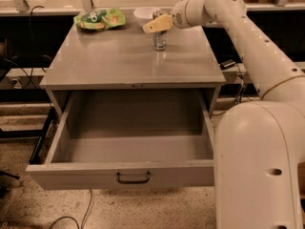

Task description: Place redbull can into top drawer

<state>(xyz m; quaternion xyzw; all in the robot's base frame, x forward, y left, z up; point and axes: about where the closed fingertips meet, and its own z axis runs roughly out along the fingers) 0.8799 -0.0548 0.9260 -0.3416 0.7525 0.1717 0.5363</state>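
The redbull can stands upright on the grey cabinet top, towards its back right. My gripper reaches in from the right and covers the can's upper part. Only the can's lower half shows below it. The top drawer is pulled wide open below the cabinet top, with a dark bar handle at the centre of its front panel. Nothing lies inside it.
A white bowl sits at the back of the cabinet top, just behind my gripper. A green snack bag lies at the back left. My white arm and base fill the right side. Cables lie on the speckled floor.
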